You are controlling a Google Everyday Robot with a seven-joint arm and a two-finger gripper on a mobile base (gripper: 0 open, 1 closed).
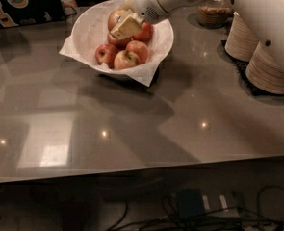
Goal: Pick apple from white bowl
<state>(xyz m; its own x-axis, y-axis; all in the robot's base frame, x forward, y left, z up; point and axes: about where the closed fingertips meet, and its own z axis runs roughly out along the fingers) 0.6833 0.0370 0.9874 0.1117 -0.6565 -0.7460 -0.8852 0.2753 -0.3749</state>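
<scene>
My gripper (127, 27) hangs over the middle of the white bowl (89, 32) on the far side of the table (132, 129), the apple (115, 17) right against its far-left side above the red apples (127, 59), and I am clenched.

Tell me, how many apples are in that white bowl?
6 apples, I think, all in the white bowl: three along the front, one at the back by the claw, one red at right, one half hidden under the claw. More may lie beneath.
</scene>
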